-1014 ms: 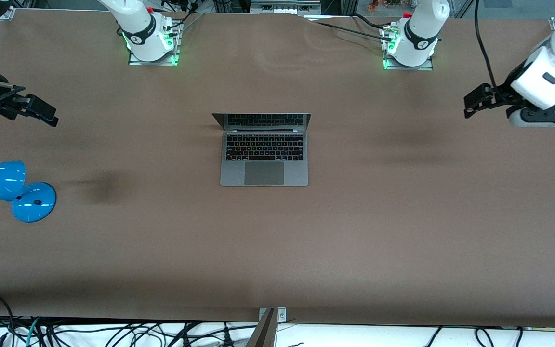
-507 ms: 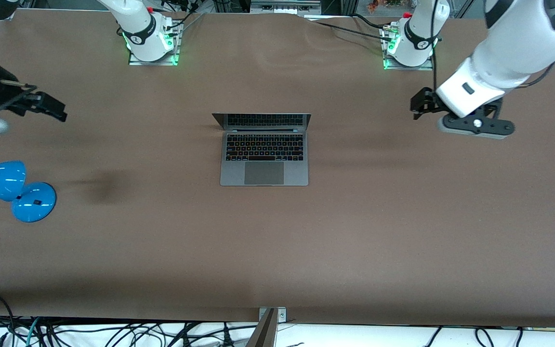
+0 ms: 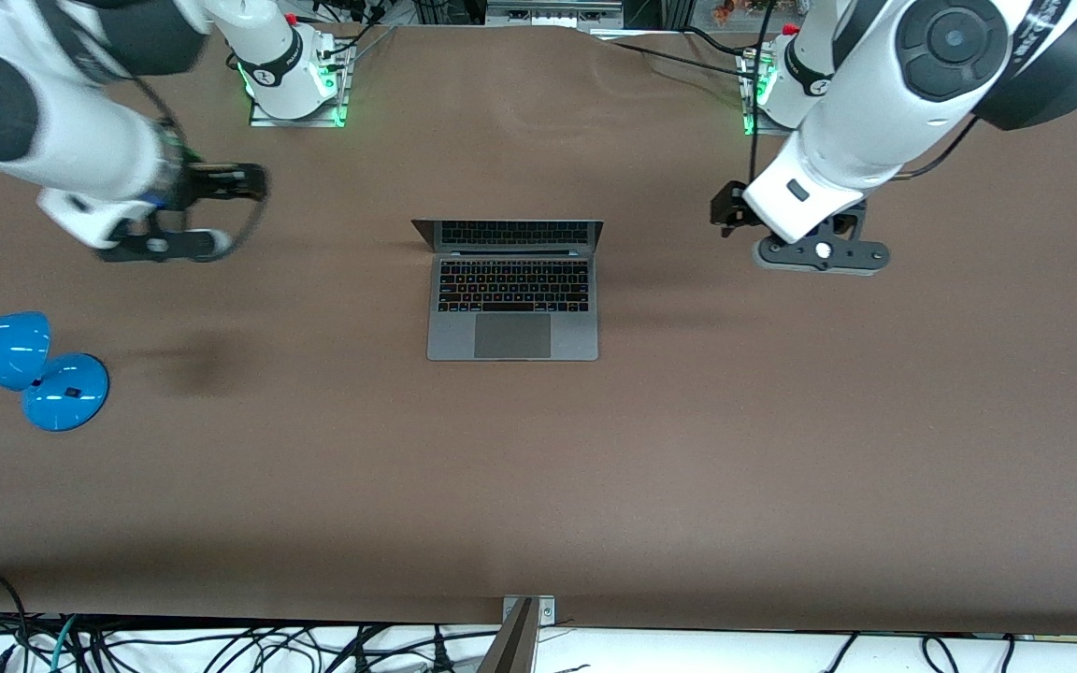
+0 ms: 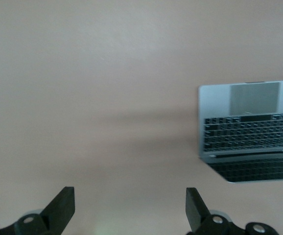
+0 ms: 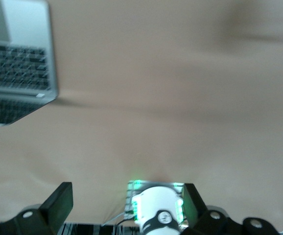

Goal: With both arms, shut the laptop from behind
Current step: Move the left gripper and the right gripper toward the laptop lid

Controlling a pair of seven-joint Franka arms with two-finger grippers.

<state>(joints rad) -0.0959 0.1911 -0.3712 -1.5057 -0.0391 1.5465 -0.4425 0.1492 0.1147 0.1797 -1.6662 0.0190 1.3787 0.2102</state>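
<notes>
The space-grey laptop (image 3: 512, 318) lies open in the middle of the table, with its lid (image 3: 509, 232) standing up on the side toward the arm bases. My left gripper (image 3: 730, 207) hangs over bare table, toward the left arm's end from the lid. It is open and empty, and the left wrist view (image 4: 129, 208) shows the laptop (image 4: 251, 132) off to one side. My right gripper (image 3: 239, 182) hangs over bare table, toward the right arm's end from the lid. It is open and empty in the right wrist view (image 5: 124, 203), with the laptop (image 5: 16, 63) at the frame's edge.
A blue desk lamp (image 3: 29, 369) sits near the right arm's end of the table, nearer the camera than the right gripper. The green-lit arm bases (image 3: 295, 84) (image 3: 791, 89) stand along the table's top edge. Brown table (image 3: 538, 486) surrounds the laptop.
Both arms have swung in from the table's ends toward the laptop. Each gripper is now much closer to the lid. The laptop has not moved.
</notes>
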